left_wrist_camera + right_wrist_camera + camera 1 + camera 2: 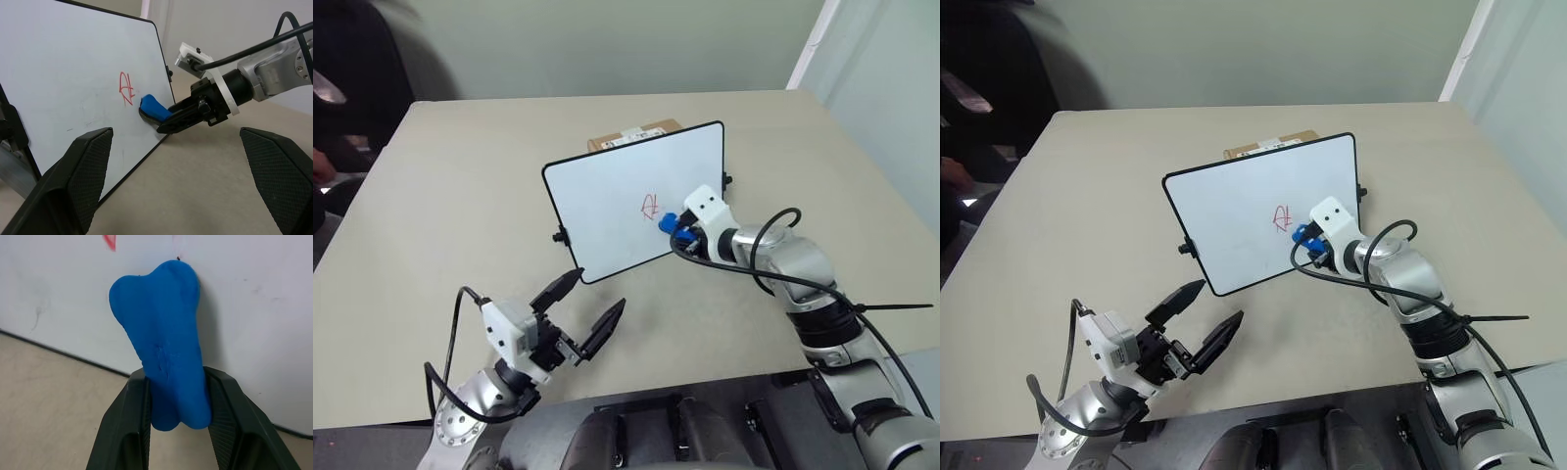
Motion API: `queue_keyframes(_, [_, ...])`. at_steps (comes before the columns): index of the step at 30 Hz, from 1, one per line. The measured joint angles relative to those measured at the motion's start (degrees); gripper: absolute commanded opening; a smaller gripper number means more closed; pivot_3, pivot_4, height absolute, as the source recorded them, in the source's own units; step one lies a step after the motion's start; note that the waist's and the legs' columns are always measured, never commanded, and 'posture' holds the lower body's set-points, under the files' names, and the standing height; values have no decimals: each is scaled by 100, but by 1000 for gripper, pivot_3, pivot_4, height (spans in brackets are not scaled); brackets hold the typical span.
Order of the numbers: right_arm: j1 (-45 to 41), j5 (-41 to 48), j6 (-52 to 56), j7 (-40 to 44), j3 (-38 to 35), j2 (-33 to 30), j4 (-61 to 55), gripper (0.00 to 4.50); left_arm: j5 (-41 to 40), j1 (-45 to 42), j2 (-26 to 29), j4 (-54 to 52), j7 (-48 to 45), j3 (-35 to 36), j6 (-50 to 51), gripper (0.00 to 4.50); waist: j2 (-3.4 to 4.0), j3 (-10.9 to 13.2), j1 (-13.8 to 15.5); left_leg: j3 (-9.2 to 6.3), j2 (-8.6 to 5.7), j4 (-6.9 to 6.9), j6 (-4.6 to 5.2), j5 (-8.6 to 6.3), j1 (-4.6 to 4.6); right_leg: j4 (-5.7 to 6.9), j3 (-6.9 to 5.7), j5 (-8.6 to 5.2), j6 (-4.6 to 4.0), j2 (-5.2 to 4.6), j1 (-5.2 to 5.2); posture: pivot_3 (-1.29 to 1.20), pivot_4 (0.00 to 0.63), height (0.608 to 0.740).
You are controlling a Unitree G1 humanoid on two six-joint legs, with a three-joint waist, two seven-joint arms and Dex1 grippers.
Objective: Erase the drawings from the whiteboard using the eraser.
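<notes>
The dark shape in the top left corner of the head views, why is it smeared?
Left eye view: the person beside the table is blurred, while the whiteboard stays crisp. Right wrist view: the eraser casts a soft shadow on the board.

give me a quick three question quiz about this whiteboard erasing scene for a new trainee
1. True or false: the right claw is shut on the eraser.
2. What colour is the drawing on the whiteboard?
A. red
B. green
C. black
3. Fill the gap: the left claw hangs over the table with its jaws ____.

Key
1. True. The blue eraser sits pinched between the two black fingers, its tip at the board beside the scribble.
2. A. The scribble is not yet wiped off.
3. Open. It holds nothing, and stands apart from the board. A cardboard box stands behind the board.
</notes>
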Motion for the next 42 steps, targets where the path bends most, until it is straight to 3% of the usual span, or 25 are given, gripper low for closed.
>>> queue_keyframes(8, [-533,-10,-117,-250,-518,130,81,1570,21,-36,-47,10,6,-33,0,4500,0,0,0,0,0,0,3,-2,0,-3,0,-1,-1,0,1,0,150,740])
queue_keyframes(16, [-6,0,131,171,394,-153,-43,1570,52,-3,-119,17,32,-85,-18,4500,0,0,1,1,0,0,-1,1,-2,-2,0,-3,2,0,-1,0,150,740])
queue_keyframes(30, [-877,-19,24,180,154,34,320,1570,115,57,-151,14,108,-138,-106,4500,0,0,-25,0,1,0,-1,0,-1,2,0,1,-3,1,-4,0,150,740])
queue_keyframes(42, [-418,-72,32,467,788,-32,296,1570,157,229,-187,-41,156,-188,-211,4500,0,0,-34,0,1,0,-5,3,-4,1,0,3,-6,2,-6,0,150,740])
